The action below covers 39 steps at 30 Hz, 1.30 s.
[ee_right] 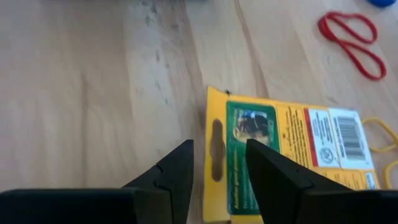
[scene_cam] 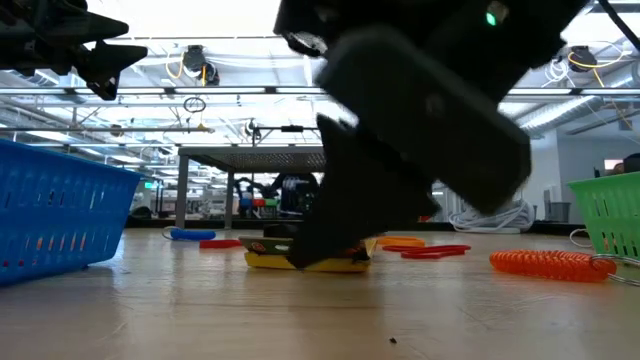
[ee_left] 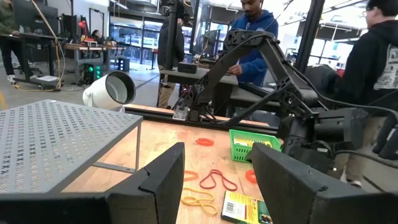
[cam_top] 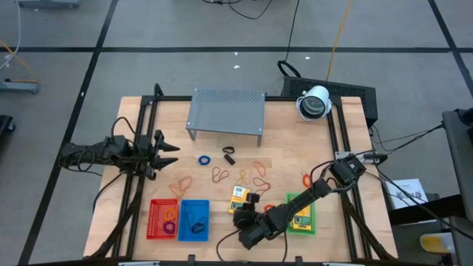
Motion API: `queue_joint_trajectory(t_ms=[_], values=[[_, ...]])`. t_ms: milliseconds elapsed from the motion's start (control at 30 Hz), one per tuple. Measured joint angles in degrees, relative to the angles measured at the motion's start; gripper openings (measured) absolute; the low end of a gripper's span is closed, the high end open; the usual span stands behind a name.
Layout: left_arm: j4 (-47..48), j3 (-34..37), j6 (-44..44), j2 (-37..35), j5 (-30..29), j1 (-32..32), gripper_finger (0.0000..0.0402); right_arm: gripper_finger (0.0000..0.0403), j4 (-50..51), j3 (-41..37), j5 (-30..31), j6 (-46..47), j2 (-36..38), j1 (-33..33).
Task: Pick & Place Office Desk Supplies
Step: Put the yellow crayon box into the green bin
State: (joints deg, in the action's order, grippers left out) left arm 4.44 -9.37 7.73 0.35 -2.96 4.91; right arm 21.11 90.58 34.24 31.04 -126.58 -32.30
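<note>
A yellow-orange packet (cam_top: 238,195) lies flat on the wood, also seen in the right wrist view (ee_right: 298,149) and the low view (scene_cam: 330,262). My right gripper (ee_right: 217,165) is open and low over the packet's hang-hole end, one finger beside the packet and one over it. Red and orange rubber bands (cam_top: 220,175), a blue ring (cam_top: 204,159) and a black clip (cam_top: 228,154) lie in the table's middle. My left gripper (cam_top: 168,148) waits open above the table's left side. My right gripper comes down slanting from the table's right side at the packet's hang-hole end (ee_right: 216,146). In the low view a fingertip (scene_cam: 300,255) reaches down to the packet's level. I cannot tell whether it touches the packet.
Red basket (cam_top: 154,219), blue basket (cam_top: 194,203) and green basket (cam_top: 290,198) stand along the near edge; the green one holds a packet. A grey perforated shelf (cam_top: 226,111) stands at the far side, a white round device (cam_top: 314,103) beside it. An orange coil (scene_cam: 550,262) lies right of the packet. People stand beyond the table.
</note>
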Motion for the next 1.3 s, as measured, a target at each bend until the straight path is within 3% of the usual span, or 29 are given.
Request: queue_joint_trajectory(t_ms=[300, 600, 933, 1300], values=[[0.0, 0.0, 0.0, 0.0, 0.0, 0.0, 0.0198, 0.0127, -0.4, -2.0, 0.3, 2.5, 0.1, 0.1], [0.0, 0.0, 0.0, 0.0, 0.0, 0.0, 0.0198, 0.0009, -3.7, -2.1, 0.1, 2.4, 0.1, 0.1], [0.0, 0.0, 0.0, 0.0, 0.0, 0.0, 0.0198, 0.0001, -7.1, -2.2, 0.8, 9.0, 2.8, -0.4], [0.0, 0.0, 0.0, 0.0, 0.0, 0.0, 0.0198, 0.0001, 0.9, -2.1, 13.1, 8.6, 15.9, -4.6]])
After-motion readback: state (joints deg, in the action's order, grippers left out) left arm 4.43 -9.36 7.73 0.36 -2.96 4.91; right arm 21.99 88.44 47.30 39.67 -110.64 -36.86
